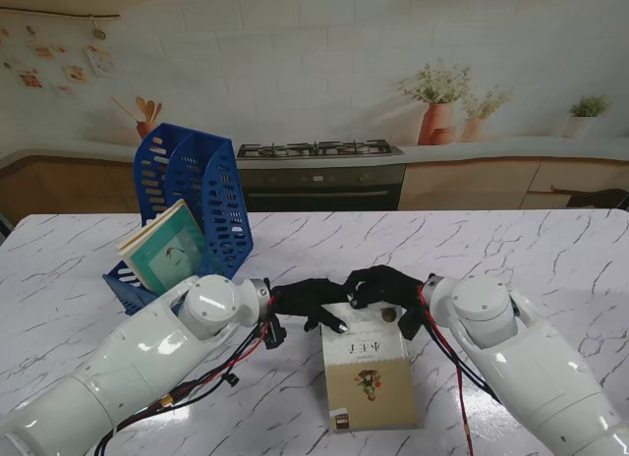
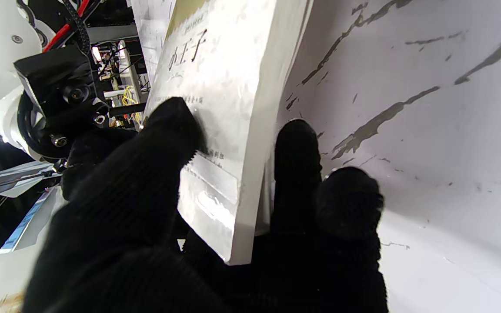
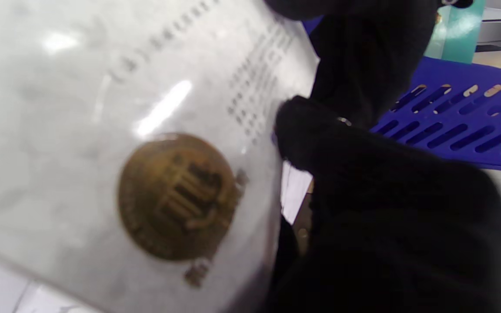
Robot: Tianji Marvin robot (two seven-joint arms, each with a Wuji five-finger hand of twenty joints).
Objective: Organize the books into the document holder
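The white marble-patterned table top fills most of the stand's view, its near corners hidden under the two white arms. The blue slotted plastic document holder stands on it, and everything else is placed from that. A pale green paperback book already leans in the holder's open front, its lower edge cut off by the left arm.

To the right of the holder and nearer to me lies the cream and tan paperback book with dark characters on its cover. Its far edge, the one closest to the holder, is covered by both hands, so how high that edge sits off the table cannot be told from the stand's view. In the left wrist view the same book stands clear of the marble at one corner.

The black-gloved left hand is between the holder and that book, pinching the book's corner: one finger lies on the cover and others lie along the page edge and underneath.

The black-gloved right hand is on the book's far edge, farther right of the holder. Its fingers curl over the edge; the blurred right wrist view shows a fingertip at the glossy cover with a gold round seal, but whether it grips or only rests there cannot be told.
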